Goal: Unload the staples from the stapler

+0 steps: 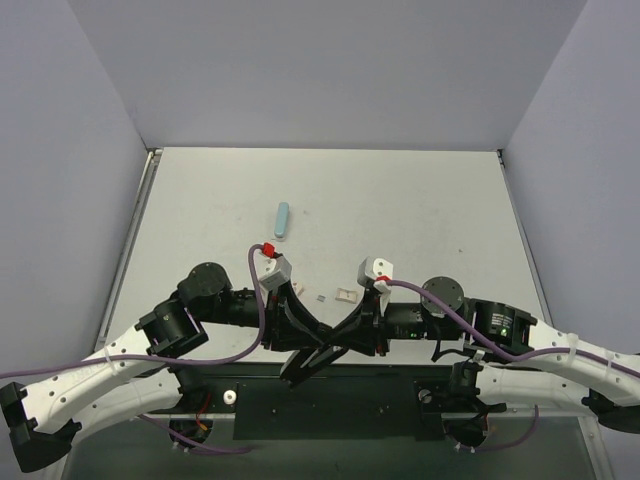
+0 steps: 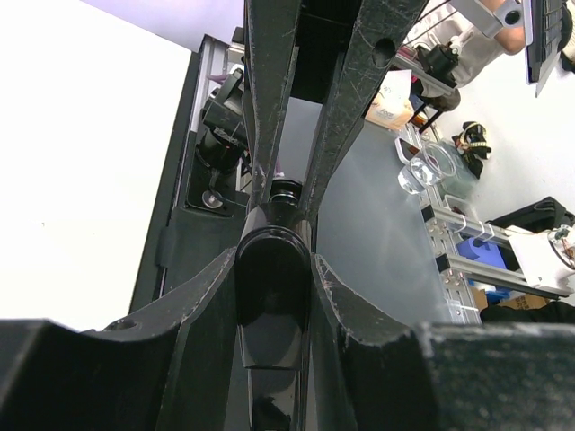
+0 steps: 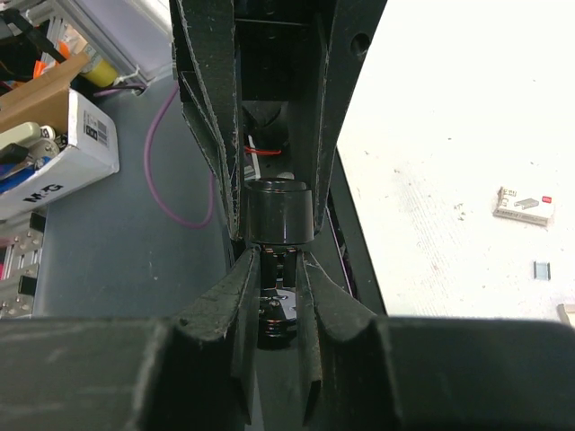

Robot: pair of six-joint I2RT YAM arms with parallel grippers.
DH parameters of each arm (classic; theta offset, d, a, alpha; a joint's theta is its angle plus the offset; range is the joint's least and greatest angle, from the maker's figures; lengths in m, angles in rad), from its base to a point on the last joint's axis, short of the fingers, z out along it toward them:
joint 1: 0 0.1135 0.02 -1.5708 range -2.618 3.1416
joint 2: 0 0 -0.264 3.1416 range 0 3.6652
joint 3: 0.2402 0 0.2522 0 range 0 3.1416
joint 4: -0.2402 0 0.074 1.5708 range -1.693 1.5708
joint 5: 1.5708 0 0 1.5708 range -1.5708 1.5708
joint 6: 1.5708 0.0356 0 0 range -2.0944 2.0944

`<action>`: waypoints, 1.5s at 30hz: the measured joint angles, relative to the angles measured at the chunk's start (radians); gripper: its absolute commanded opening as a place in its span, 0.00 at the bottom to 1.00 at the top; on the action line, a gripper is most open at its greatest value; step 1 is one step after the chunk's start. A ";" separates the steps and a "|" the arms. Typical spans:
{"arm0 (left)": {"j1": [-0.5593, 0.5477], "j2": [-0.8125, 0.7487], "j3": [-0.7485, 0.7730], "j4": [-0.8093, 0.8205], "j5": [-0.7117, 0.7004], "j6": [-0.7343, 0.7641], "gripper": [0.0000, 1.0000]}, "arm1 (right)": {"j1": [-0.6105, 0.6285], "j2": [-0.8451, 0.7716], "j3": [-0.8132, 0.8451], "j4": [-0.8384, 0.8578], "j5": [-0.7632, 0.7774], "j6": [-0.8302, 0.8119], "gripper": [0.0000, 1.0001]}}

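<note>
The black stapler [image 1: 312,356] is held between both grippers above the table's near edge, at the middle. My left gripper [image 1: 318,340] is shut on it. In the left wrist view my left gripper [image 2: 274,269] clamps the stapler's glossy black rounded end [image 2: 272,296]. My right gripper [image 1: 346,334] comes in from the right and is also shut on it. In the right wrist view my right gripper [image 3: 277,260] holds a narrow part of the stapler [image 3: 278,214], with silvery metal [image 3: 286,305] showing between the fingers. Most of the stapler's length sticks out from the fingers.
A light blue oblong object [image 1: 282,220] lies on the white table further back. A small staple box [image 1: 345,295] and a tiny staple piece [image 1: 320,297] lie just beyond the grippers; both also show in the right wrist view [image 3: 523,206], [image 3: 543,268]. A black base plate [image 1: 330,400] sits below.
</note>
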 measured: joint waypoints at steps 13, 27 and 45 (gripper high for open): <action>-0.001 -0.004 0.000 -0.003 -0.016 -0.006 0.00 | -0.001 -0.048 -0.083 0.096 0.007 0.033 0.00; -0.001 -0.001 0.000 -0.023 -0.023 0.000 0.00 | -0.002 -0.072 -0.171 0.190 0.008 0.077 0.00; -0.005 -0.031 -0.003 -0.085 -0.085 0.010 0.00 | -0.008 -0.090 -0.304 0.370 0.008 0.173 0.00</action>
